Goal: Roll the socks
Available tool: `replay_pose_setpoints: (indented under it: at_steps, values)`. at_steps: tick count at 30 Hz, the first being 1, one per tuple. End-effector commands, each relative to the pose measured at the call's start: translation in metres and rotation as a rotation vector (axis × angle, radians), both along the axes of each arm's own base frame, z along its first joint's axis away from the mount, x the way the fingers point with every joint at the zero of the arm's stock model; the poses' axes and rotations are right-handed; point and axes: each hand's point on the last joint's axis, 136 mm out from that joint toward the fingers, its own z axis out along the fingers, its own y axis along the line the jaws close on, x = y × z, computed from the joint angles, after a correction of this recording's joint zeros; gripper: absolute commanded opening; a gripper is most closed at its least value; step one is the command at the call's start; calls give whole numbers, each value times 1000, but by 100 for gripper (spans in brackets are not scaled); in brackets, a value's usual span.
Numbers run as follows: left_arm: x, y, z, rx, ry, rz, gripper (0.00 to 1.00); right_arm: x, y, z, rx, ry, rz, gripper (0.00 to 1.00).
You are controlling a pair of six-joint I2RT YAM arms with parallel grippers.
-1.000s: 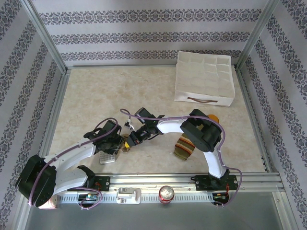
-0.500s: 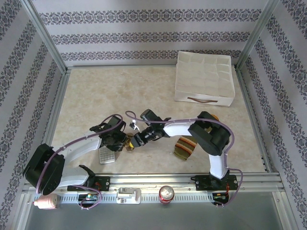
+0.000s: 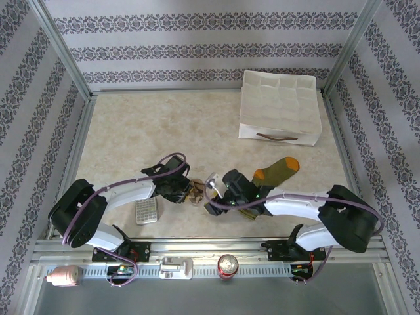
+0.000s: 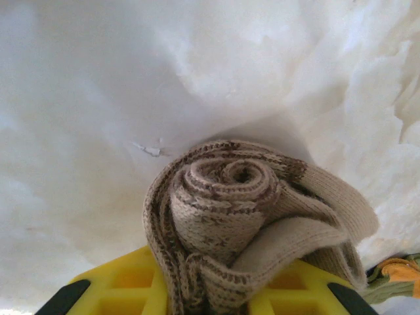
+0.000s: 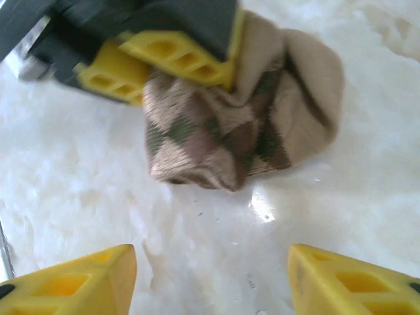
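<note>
Two robot arms meet near the front of a pale marbled tabletop, where the left gripper is clamped on a brown and beige argyle knitted sock wound into a tight roll. From the left wrist camera, the argyle sock stands end-on between the yellow plastic fingers of the left gripper. Its spiral of layers shows at the top, and a loose beige flap folds over the right side. The right gripper hovers just beside the roll, facing it, its jaws spread wide with nothing between them. Its own camera shows the right gripper with two yellow fingertips set apart at the bottom of the view. Beyond them the argyle sock lies on the table, with a yellow finger of the left arm pressed on its upper edge. An olive green fabric sock with an orange toe lies flat behind the right forearm, its lower part passing under the arm, apart from the roll. A small grey calculator sits just beside the left arm. A white fabric box with a brown handle stands at the far right of the table, and a red drinks can rests on the front rail.
</note>
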Motion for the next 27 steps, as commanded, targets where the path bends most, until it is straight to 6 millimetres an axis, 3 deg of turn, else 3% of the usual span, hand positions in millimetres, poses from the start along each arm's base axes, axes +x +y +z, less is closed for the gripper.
replay_pose_setpoints:
  at_steps: [1,7,18,22,27]
  values:
    - [-62,37,-32,170,301,19,11,7,5,6,-60,-218,48,72]
    - [-68,49,-31,202,384,55,11,5,39,15,-141,-362,163,76]
    - [-47,50,-29,185,453,13,10,19,69,-7,-248,-468,211,70]
    - [-45,49,-30,182,451,12,10,31,72,-15,-293,-473,179,60]
    - [-40,45,-31,164,430,6,10,38,73,-19,-280,-424,133,32]
